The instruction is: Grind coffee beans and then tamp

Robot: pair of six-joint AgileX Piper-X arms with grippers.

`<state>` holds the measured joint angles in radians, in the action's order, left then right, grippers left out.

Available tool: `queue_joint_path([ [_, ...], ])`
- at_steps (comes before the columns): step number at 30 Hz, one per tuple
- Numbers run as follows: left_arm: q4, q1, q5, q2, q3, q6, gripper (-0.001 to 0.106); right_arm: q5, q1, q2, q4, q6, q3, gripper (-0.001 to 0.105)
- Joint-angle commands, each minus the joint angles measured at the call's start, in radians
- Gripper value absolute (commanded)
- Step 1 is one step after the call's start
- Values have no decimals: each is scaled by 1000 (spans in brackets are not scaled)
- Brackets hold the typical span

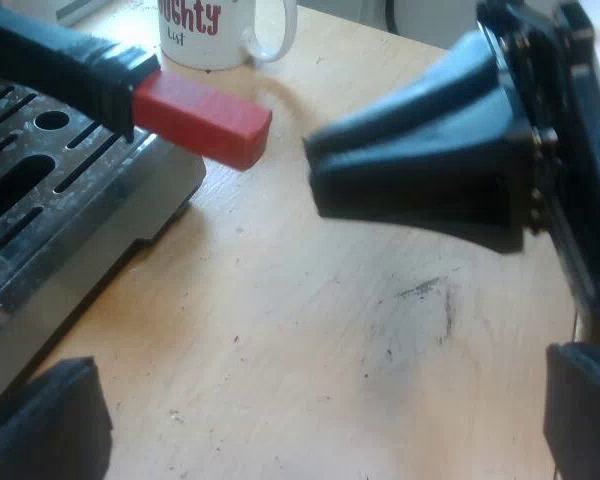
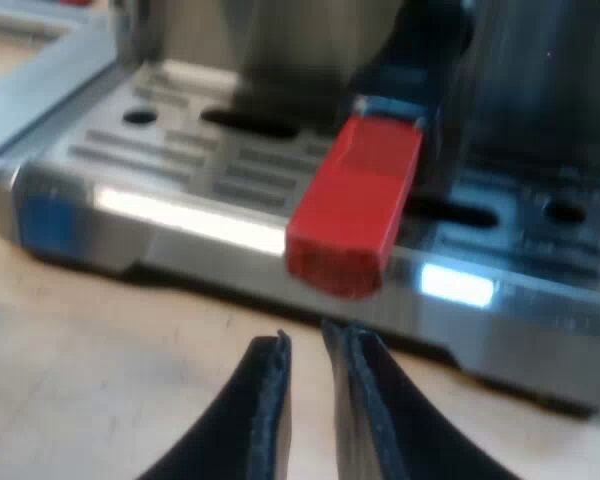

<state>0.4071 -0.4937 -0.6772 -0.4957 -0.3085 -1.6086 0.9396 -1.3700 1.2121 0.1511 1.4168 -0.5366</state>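
The left tool [image 1: 320,375] has its two black fingers [image 1: 50,430] spread wide apart with nothing between them. It hangs low over the desk [image 1: 280,320], tilted down towards it. The right tool [image 2: 307,335] has its fingers [image 2: 265,410] drawn nearly together, with only a thin slit between the pads, and it grips nothing. In the left wrist view the right tool lies roughly level above the desk. Its fingers taper to a blunt tip, with the thick black body of its wrist behind them. The two tools are apart and do not touch. The right one reaches across ahead of the left one's spread fingers.
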Motion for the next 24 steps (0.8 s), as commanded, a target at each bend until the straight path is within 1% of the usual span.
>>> queue_joint_path([
  [1, -10, 0, -16, 1, -2, 6, 90, 23, -21, -8, -61, -41, -8, 16],
  [5, -10, 0, -16, 1, -2, 6, 90, 25, -43, -8, -82, -51, -8, 17],
  [8, -10, 0, -16, 1, -2, 6, 90, 44, -69, -16, -82, -51, -8, 25],
  [10, -10, 0, -16, 1, -2, 6, 90, 96, -98, -32, -82, -47, -10, 43],
  [11, -10, 0, -16, 1, -2, 6, 90, 110, -104, -37, -82, -45, -11, 48],
  [13, -10, 0, -16, 6, -2, 6, 90, 138, -123, -66, -92, -43, -18, 65],
  [15, -10, 0, -16, 21, -2, 6, 90, 138, -123, -88, -121, -43, -32, 70],
  [17, -10, 0, -16, 43, -2, 6, 90, 138, -123, -110, -175, -43, -54, 71],
  [19, -10, 0, -16, 84, -2, 6, 90, 138, -120, -127, -260, -45, -102, 71],
  [21, -10, 0, -16, 120, -2, 6, 90, 134, -119, -130, -304, -50, -127, 71],
  [22, -10, 0, -16, 142, -2, 6, 90, 132, -120, -130, -381, -84, -176, 71],
  [23, -10, 0, -16, 149, -2, 6, 90, 125, -115, -130, -409, -96, -191, 71],
  [24, -10, 0, -16, 168, -2, 6, 90, 96, -104, -130, -471, -138, -224, 71],
])
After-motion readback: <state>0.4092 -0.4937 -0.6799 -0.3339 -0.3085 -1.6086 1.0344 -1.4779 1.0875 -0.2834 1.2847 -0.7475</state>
